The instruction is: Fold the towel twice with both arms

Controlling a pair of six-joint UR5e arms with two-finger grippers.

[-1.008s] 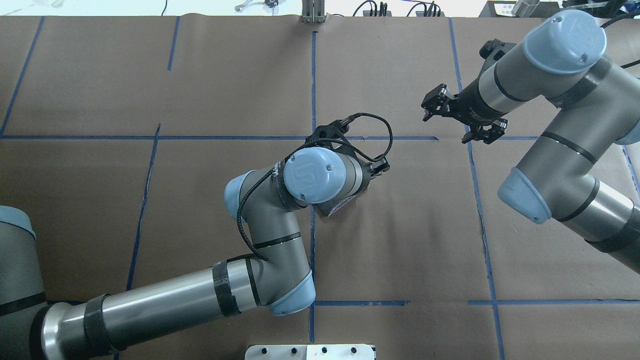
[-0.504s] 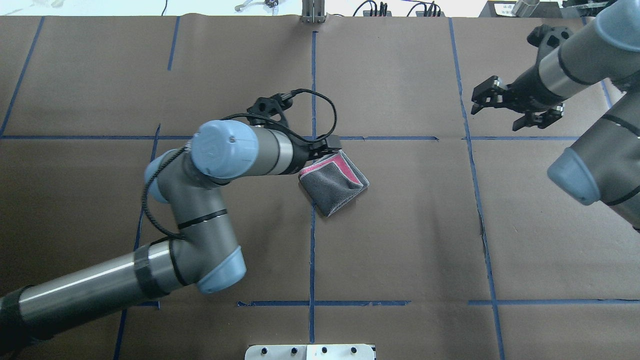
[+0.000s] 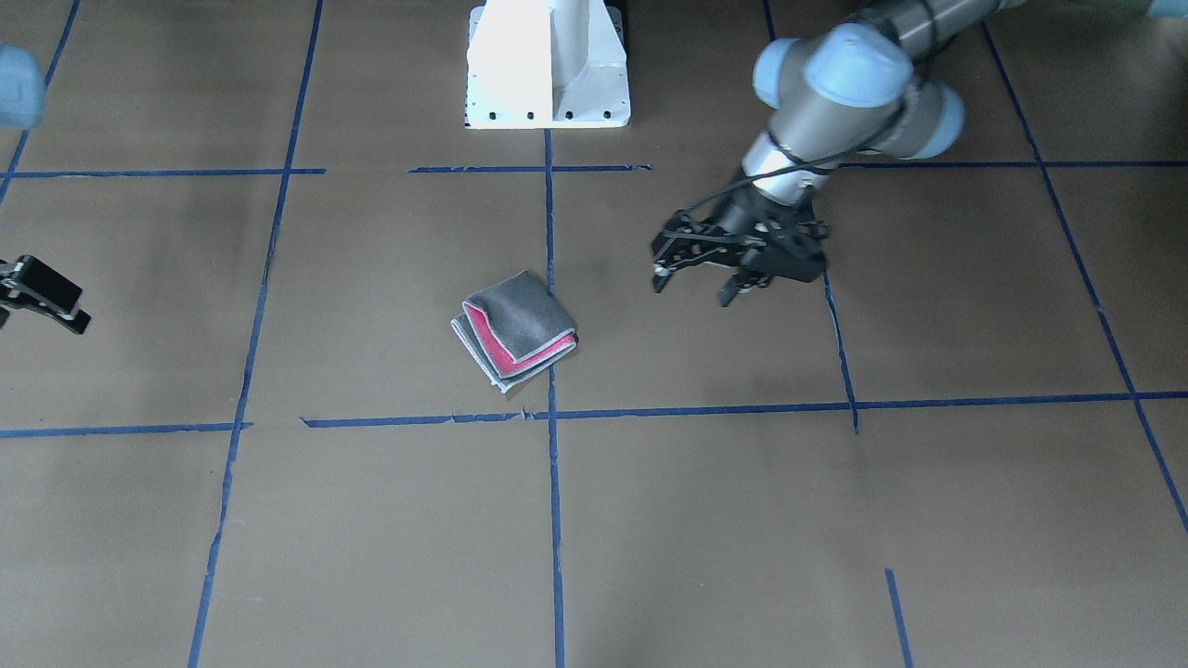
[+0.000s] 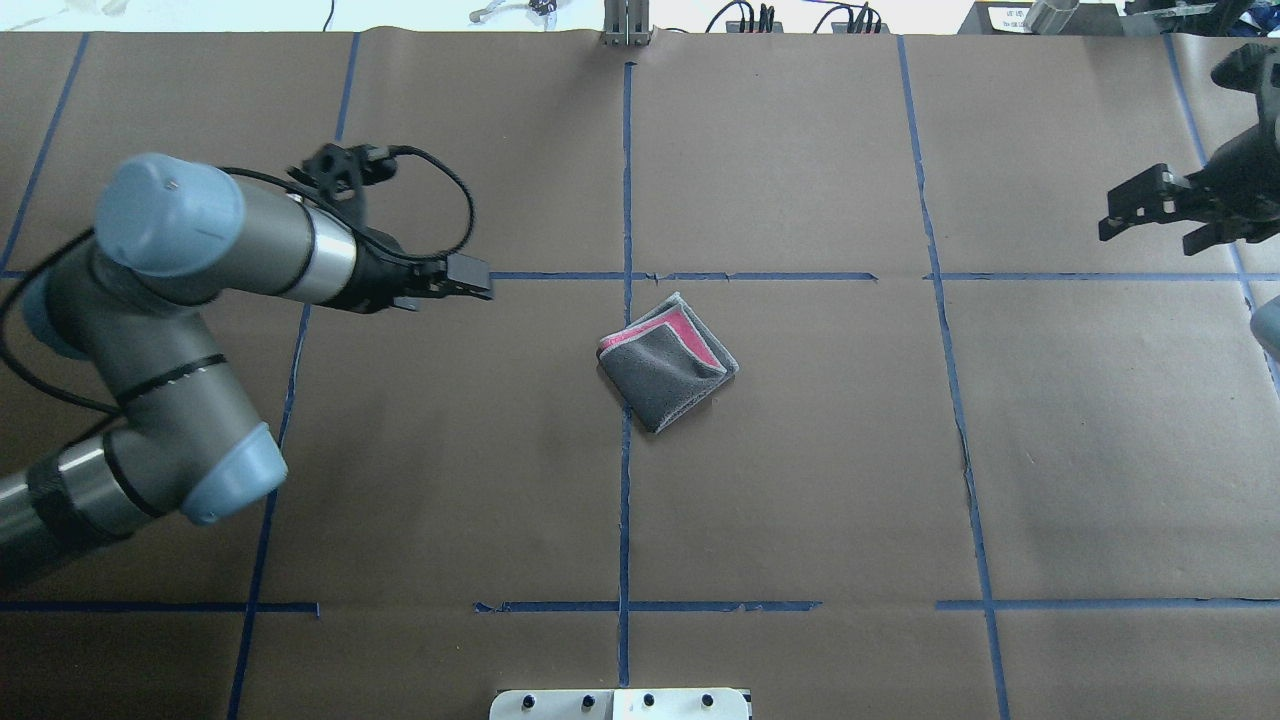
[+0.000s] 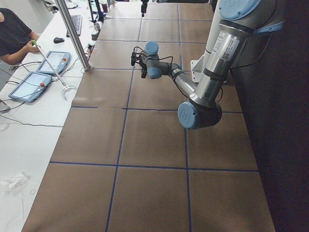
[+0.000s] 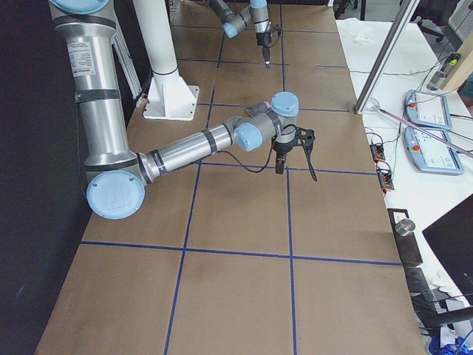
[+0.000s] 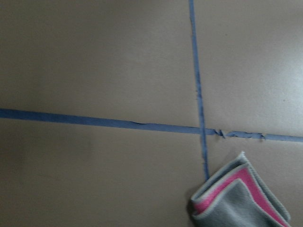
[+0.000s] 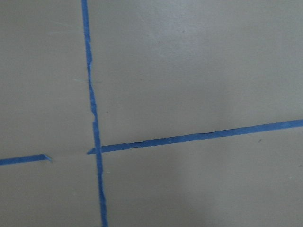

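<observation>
On the tabletop [image 4: 800,480] I see the towel [image 4: 668,365] folded; left tool [image 3: 691,289] and right tool [image 4: 1147,237] flank it, released.

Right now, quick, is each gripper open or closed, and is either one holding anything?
The left gripper is open, holding nothing.
The right gripper is open, holding nothing.
The towel lies folded on the table, apart from both.

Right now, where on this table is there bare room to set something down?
The wide brown stretch between the towel and the right arm is bare, as is the strip of table on the robot's side of the towel. Crowded: the middle, with the towel, and the left end under the left arm.
</observation>
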